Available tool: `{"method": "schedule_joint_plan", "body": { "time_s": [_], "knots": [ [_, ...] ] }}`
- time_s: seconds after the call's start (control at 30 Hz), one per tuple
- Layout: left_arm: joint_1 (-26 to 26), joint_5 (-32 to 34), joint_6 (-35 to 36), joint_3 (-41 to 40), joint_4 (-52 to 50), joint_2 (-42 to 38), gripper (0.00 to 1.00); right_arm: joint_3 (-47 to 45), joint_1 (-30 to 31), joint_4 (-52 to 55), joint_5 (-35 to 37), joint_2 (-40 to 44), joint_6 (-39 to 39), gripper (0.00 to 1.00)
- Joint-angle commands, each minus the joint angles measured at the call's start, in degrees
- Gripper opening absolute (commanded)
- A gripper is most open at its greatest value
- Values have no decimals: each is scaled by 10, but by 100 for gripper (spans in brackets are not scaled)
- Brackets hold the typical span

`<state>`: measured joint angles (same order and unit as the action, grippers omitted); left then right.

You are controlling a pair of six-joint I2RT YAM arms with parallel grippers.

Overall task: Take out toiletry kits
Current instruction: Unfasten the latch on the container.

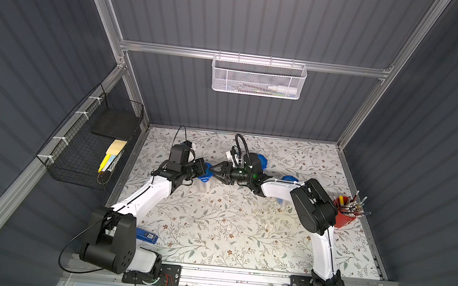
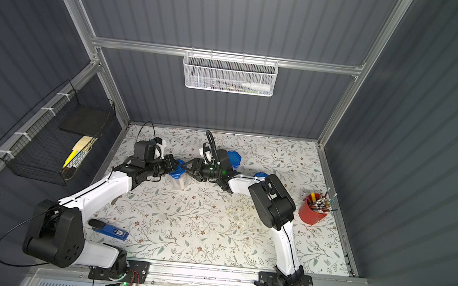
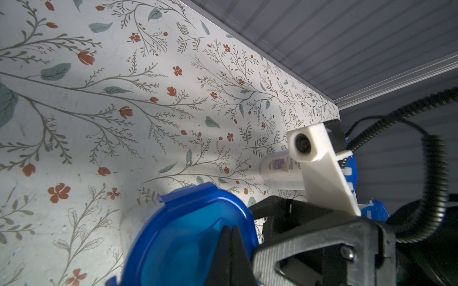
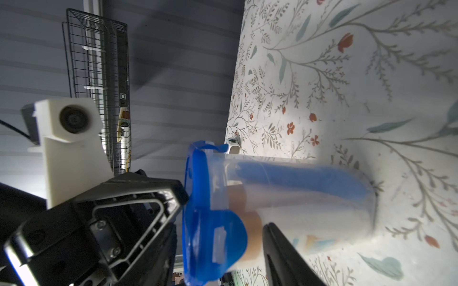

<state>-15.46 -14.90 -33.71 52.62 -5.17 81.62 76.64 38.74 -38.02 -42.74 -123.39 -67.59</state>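
Toiletry kit (image 4: 309, 178) inside jar (image 4: 347, 215) on table (image 4: 371, 81)

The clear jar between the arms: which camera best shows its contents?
The right wrist view: through the clear wall of the jar you see blue and tan parts of the toiletry kit. The left wrist view shows only its blue lid; both top views show it small and partly hidden.

Blue and tan toiletry kit, apparently upright, inside the lidded clear jar (image 4: 359, 218).

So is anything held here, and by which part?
Left tool, shut, holds nothing; its tip rests on the blue clip lid of a clear jar. Right tool straddles the jar's lid end; a grip cannot be told.
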Motion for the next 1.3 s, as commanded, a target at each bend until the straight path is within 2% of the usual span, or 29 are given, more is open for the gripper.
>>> {"method": "schedule_joint_plan", "body": {
  "time_s": [0.0,0.7,1.27],
  "knots": [
    [-3,22,-5,-61,-189,52,0,6,5,-69,-16,2,-26,57],
    [-4,17,-28,-141,-152,48,0,-13,-2,-226,-10,3,-110,53],
    [-18,16,-50,-194,-135,38,0,-18,-14,-247,-2,7,-122,52]
  ]
}}
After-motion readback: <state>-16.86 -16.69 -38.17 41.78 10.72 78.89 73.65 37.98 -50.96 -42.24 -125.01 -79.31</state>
